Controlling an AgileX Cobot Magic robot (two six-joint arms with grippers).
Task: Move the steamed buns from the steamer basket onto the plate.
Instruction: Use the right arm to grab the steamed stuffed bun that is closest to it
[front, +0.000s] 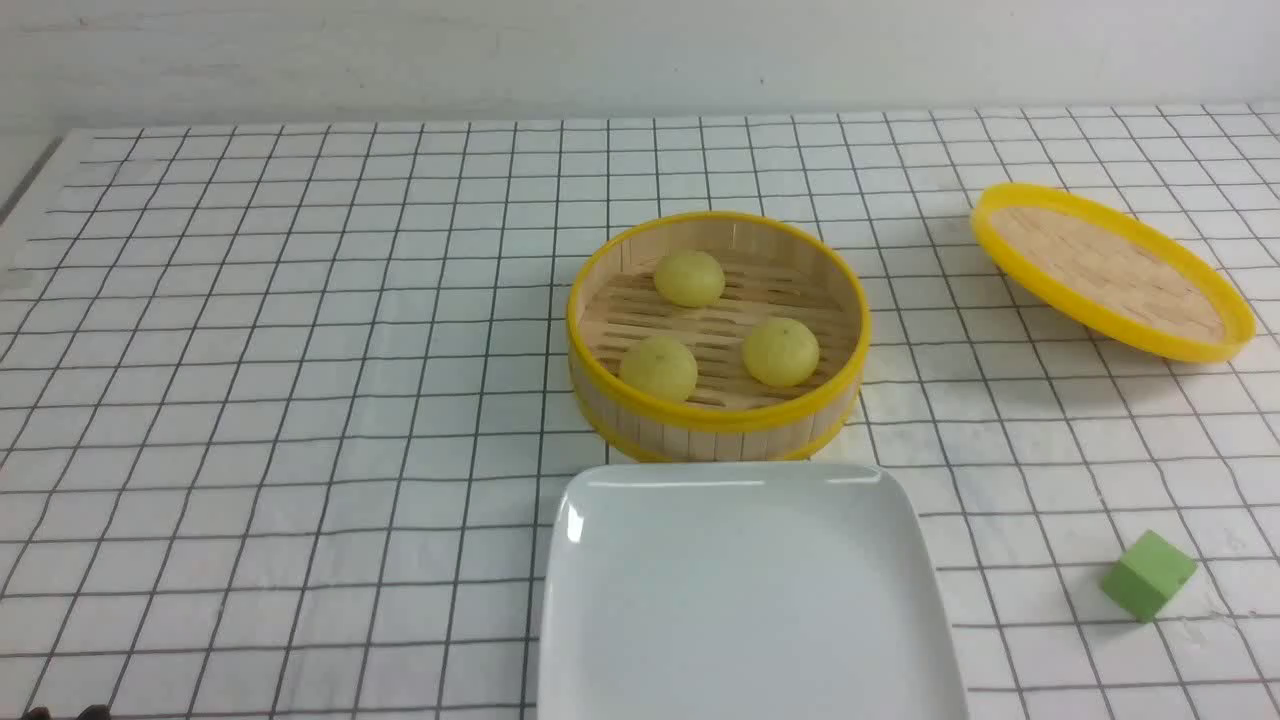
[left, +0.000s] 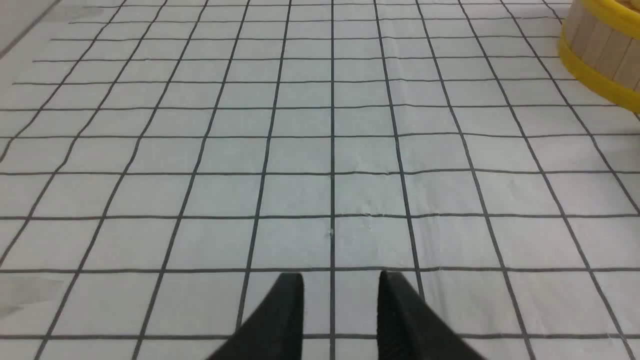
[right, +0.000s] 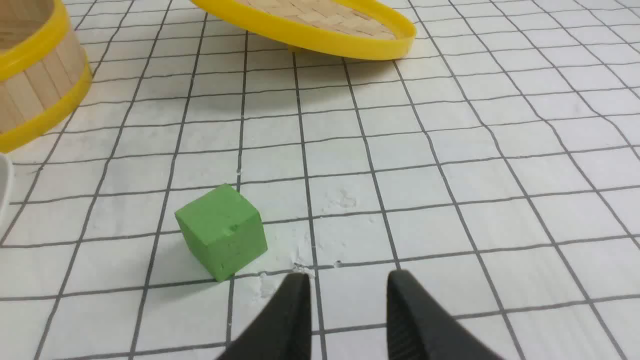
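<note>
Plain white wall (front: 640, 50) behind; white cloth (front: 250, 400) with dark grid lines, slightly wrinkled; even soft light.

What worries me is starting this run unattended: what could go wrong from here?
The steamed buns are round and sit deep in the steamer basket: open jaws may clip its rim, or a bun may roll free. The green cube lies close to the right gripper and could be knocked as that arm sets off.
</note>
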